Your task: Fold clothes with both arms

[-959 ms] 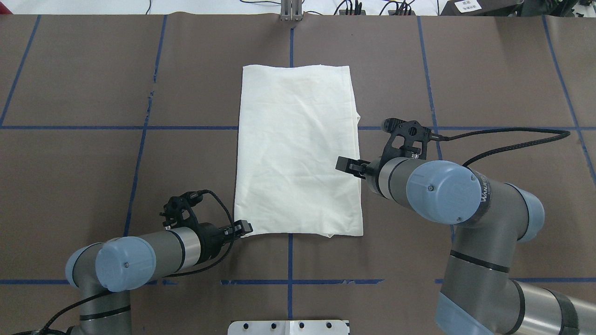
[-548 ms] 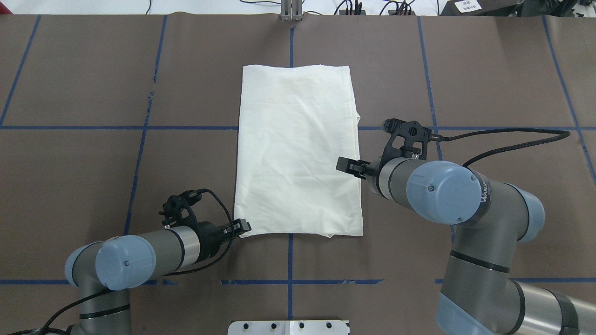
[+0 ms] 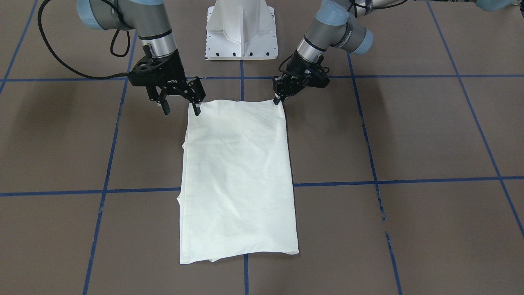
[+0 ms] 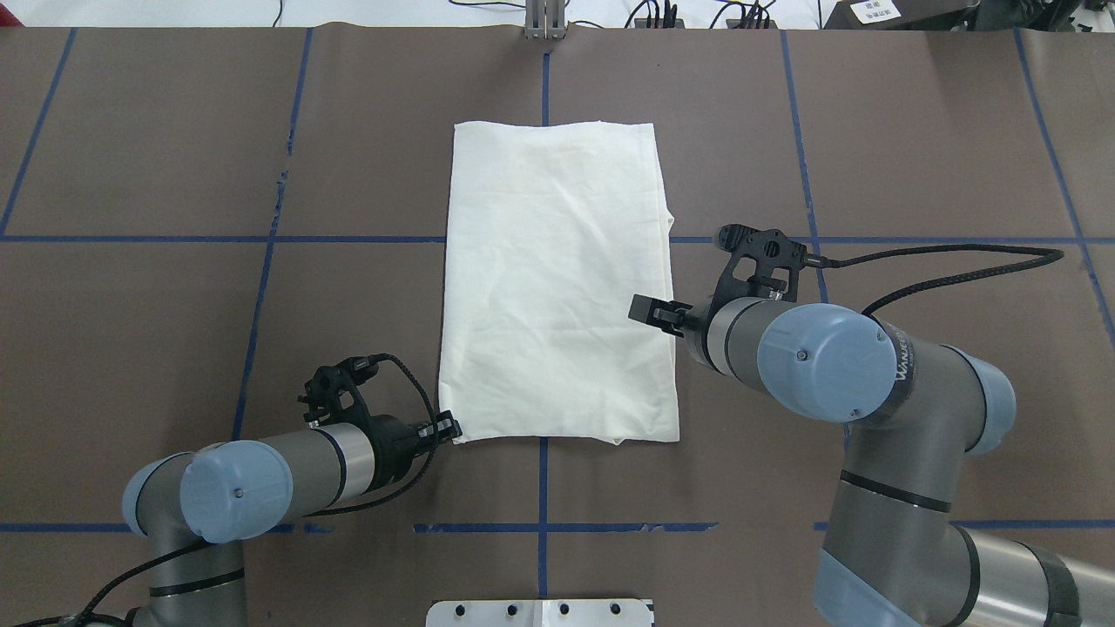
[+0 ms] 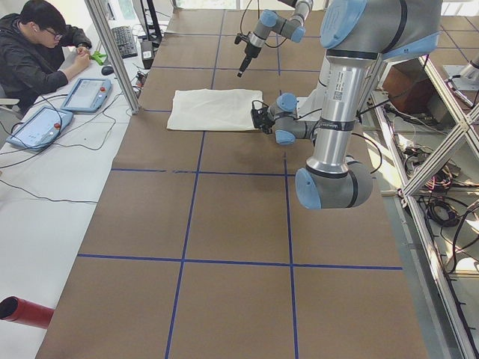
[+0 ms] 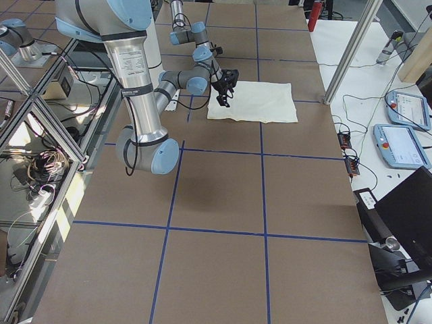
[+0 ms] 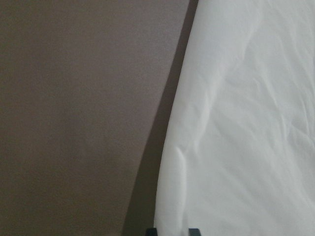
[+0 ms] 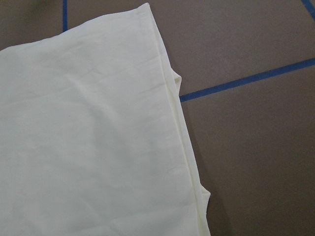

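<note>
Seen from across the counter (image 3: 409, 135), the shirt (image 3: 237, 176) lies mid-counter, folded into a long, plain cream strip that runs from the robot's edge toward the far edge. The left hand (image 3: 279, 100) pinches the strip's corner nearest the robot on that side, fingers pressed close. The right hand (image 3: 181, 110) is spread, one finger by the other near corner. From overhead, the left hand sits low at its corner. The left wrist camera shows cloth between two dark fingertips (image 7: 151, 231).
</note>
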`<state>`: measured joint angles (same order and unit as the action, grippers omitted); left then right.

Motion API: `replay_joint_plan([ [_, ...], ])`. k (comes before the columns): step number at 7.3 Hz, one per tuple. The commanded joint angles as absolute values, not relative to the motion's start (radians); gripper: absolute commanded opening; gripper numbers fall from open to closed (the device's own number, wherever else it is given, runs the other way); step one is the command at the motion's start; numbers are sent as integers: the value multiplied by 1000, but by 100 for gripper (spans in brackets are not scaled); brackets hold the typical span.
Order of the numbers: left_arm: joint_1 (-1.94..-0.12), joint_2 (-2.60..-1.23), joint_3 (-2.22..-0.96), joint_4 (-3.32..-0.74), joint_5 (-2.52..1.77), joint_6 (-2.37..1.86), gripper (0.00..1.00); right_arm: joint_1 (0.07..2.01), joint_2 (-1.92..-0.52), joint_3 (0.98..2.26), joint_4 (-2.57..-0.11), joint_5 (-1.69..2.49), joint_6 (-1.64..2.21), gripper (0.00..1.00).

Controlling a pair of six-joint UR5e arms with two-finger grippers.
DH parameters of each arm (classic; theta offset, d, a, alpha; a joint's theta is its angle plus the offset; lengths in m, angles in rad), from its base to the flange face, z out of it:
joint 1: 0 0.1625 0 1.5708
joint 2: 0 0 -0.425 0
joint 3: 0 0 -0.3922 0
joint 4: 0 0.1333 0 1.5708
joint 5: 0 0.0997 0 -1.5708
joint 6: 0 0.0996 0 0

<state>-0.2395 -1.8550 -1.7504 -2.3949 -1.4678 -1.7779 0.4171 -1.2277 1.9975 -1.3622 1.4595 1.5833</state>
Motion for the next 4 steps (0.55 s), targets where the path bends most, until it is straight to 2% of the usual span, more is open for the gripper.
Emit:
replay_joint_plan([
  [1,-239,-1858,-1752,-2395,-1468,-1778,0,375,-1215,2000,-1374,1456,1783,95],
  [3,-239,-1858,-1753,-2395,-1466,-1778,0,293,-1142,2006,-1551,1433,1958,91],
  [4,-239,-1858,-1753,-2395,-1466,-1779,0,257,-1122,1997,-1599,1416,2048,80],
])
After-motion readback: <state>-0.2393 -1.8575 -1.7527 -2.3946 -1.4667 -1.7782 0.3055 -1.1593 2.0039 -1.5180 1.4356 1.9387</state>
